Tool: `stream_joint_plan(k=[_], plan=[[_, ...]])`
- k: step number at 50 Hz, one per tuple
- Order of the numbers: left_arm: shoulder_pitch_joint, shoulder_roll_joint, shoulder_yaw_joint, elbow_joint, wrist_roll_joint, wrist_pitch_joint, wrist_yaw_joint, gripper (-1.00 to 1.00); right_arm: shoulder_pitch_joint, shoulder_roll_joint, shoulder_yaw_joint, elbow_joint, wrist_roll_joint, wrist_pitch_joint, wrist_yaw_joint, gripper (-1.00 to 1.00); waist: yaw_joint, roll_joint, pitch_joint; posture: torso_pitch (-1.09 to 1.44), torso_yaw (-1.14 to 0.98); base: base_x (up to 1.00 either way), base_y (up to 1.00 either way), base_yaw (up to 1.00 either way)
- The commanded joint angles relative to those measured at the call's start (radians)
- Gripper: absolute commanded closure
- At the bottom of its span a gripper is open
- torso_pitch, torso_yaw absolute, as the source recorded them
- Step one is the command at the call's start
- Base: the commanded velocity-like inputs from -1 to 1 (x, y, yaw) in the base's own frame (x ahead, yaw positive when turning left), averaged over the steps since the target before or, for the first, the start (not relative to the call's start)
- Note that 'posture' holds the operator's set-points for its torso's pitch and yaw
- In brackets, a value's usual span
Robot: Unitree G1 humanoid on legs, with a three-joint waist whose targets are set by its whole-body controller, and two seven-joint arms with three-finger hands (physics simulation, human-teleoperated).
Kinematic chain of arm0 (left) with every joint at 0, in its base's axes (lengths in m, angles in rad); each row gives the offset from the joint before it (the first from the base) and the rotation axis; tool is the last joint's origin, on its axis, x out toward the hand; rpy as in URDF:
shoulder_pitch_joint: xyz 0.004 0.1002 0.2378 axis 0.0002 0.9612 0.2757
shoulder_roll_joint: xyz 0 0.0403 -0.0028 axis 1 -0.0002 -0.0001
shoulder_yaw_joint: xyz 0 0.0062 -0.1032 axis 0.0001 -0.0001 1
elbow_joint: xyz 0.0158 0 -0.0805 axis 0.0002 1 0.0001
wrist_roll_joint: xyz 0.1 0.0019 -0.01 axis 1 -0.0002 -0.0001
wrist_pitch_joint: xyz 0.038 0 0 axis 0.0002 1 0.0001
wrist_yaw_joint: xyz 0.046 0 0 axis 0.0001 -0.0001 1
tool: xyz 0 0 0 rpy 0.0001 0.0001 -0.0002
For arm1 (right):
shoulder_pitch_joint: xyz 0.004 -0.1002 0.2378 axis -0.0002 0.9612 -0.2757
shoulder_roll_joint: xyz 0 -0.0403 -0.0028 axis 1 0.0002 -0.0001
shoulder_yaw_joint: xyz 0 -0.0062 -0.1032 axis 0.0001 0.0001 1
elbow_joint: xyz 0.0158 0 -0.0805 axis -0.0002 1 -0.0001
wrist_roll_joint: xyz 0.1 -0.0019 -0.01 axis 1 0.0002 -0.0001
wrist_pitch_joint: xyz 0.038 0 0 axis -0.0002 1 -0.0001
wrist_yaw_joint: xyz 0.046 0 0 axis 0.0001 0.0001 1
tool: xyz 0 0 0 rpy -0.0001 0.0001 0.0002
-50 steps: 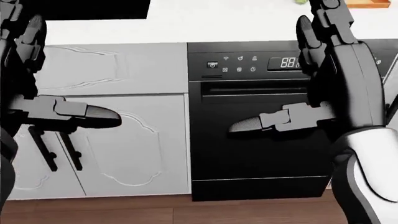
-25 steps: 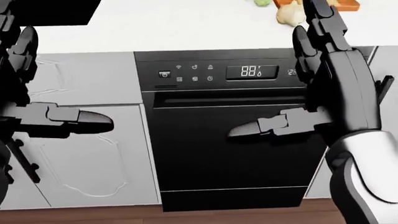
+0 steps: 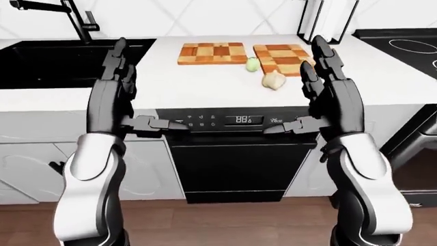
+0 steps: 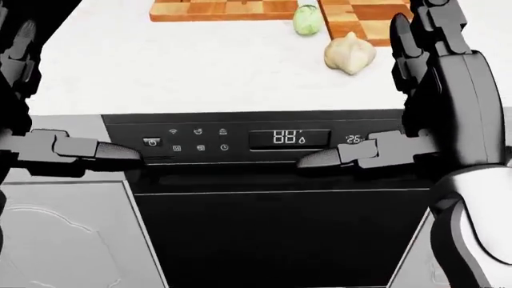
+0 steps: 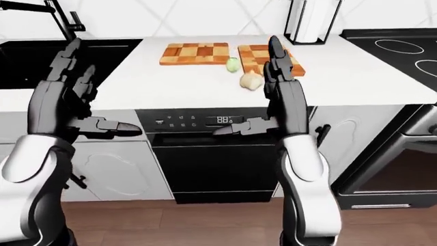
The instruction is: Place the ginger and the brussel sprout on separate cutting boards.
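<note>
Ginger (image 4: 349,53) and brussel sprout (image 4: 307,20) sit loose on the counter (image 4: 200,66) beside both cutting boards (image 3: 212,53); left hand (image 3: 117,82) and right hand (image 3: 328,84) spread, empty, raised for approach.

white counter (image 3: 205,82), black sink (image 3: 55,61) and faucet (image 3: 75,15), black dishwasher (image 3: 239,159), pale cabinets (image 5: 116,169), wood floor (image 3: 225,220)

Ginger (image 4: 349,53) and brussel sprout (image 4: 307,20) lie beside two cutting boards (image 4: 240,8).

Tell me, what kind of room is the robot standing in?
A kitchen, most likely. There's a dishwasher under a white counter, a black sink with a faucet, a stove, and two wooden cutting boards on the counter.
</note>
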Motion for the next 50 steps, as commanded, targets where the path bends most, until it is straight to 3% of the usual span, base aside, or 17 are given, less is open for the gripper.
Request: stream_joint_plan(k=[1,2,7,10,12,13,22,24,25,26,35,37,39,40,43,49,50], plan=[[-0.021,0.008,0.008,-0.022,0.007,-0.019,0.005,-1.0,-0.018,-0.006,0.001,-0.019,-0.003,-0.024,0.001,-1.0,0.006,-0.003,-0.021,0.0,0.0,0.43,-0.08,0.0],[-0.022,0.007,0.01,-0.022,0.007,-0.018,0.006,-1.0,-0.018,-0.006,0.0,-0.02,-0.004,-0.024,0.002,-1.0,0.005,0.015,0.014,0.0,0.0,0.39,-0.05,0.0],[-0.022,0.007,0.008,-0.022,0.01,-0.018,0.005,-1.0,-0.016,-0.006,-0.002,-0.016,-0.015,-0.024,0.0,-1.0,0.009,0.026,-0.017,0.0,0.0,0.26,-0.02,0.0],[-0.022,0.008,0.01,-0.022,0.012,-0.018,0.005,-1.0,-0.015,-0.002,-0.006,-0.022,-0.011,-0.021,0.0,-1.0,0.006,-0.01,-0.001,0.0,0.0,0.01,0.0,0.0],[-0.023,0.01,0.011,-0.024,0.012,-0.016,0.004,-1.0,-0.015,-0.004,-0.007,-0.022,-0.01,-0.023,0.0,-1.0,-0.004,-0.091,-0.015,0.0,0.0,0.0,0.0,0.0],[-0.023,0.011,0.011,-0.025,0.012,-0.015,0.003,-1.0,-0.015,-0.004,-0.007,-0.02,-0.01,-0.024,-0.001,-1.0,0.006,-0.072,-0.01,0.0,0.0,0.0,0.0,0.0],[-0.026,0.013,0.014,-0.029,0.012,-0.009,0.002,-1.0,-0.022,-0.005,-0.012,-0.029,0.002,-0.011,-0.009,-1.0,-0.013,-0.048,0.014,0.0,0.0,0.0,0.0,0.0],[-0.026,0.013,0.013,-0.027,0.013,-0.01,0.003,-1.0,-0.024,-0.006,-0.01,-0.021,0.002,-0.013,-0.014,-1.0,-0.015,-0.014,-0.013,0.0,0.0,0.0,-0.07,0.0],[-0.026,0.013,0.014,-0.027,0.013,-0.011,0.003,-1.0,-0.021,-0.005,-0.01,-0.019,0.003,-0.016,-0.015,-1.0,-0.01,0.046,-0.029,0.0,0.0,0.0,-0.35,0.0],[-0.025,0.014,0.014,-0.025,0.014,-0.013,0.003,-1.0,-0.021,-0.007,-0.006,-0.022,0.0,-0.017,-0.013,-1.0,-0.013,0.059,-0.043,0.0,0.0,0.0,-0.36,0.0],[-0.024,0.018,0.02,-0.027,0.014,-0.012,0.003,-1.0,-0.025,-0.003,-0.01,-0.016,0.003,-0.019,-0.022,-1.0,0.011,-0.001,-0.042,0.0,0.0,0.0,-0.28,0.0],[-0.019,0.015,0.017,-0.028,0.014,-0.015,0.003,-1.0,-0.02,-0.002,-0.008,-0.014,0.004,-0.023,-0.024,-1.0,0.013,-0.035,-0.041,0.0,0.0,0.0,-0.28,0.0],[-0.019,0.015,0.018,-0.026,0.015,-0.017,0.004,-1.0,-0.019,-0.002,-0.007,-0.012,0.005,-0.023,-0.023,-1.0,0.012,-0.103,-0.053,0.0,0.0,0.0,-0.34,0.0],[-0.019,0.015,0.018,-0.027,0.015,-0.016,0.004,-1.0,-0.021,-0.003,-0.008,-0.012,0.006,-0.023,-0.022,-1.0,0.004,-0.047,-0.04,0.0,0.0,0.0,-0.4,0.0],[-0.018,0.015,0.017,-0.029,0.016,-0.015,0.003,-1.0,-0.016,-0.002,-0.003,-0.009,0.005,-0.029,-0.022,-1.0,0.002,-0.045,-0.033,0.0,0.0,0.0,-0.4,0.0],[-0.016,0.017,0.023,-0.035,0.017,-0.011,0.002,-1.0,-0.016,-0.005,0.0,-0.013,-0.004,-0.031,-0.017,-1.0,-0.002,0.061,-0.012,0.0,0.0,0.0,-0.32,0.0],[-0.016,0.017,0.023,-0.035,0.017,-0.01,0.002,-1.0,-0.017,-0.004,0.002,-0.014,-0.006,-0.031,-0.017,-1.0,-0.01,0.027,-0.013,0.0,0.0,0.0,0.0,0.0]])
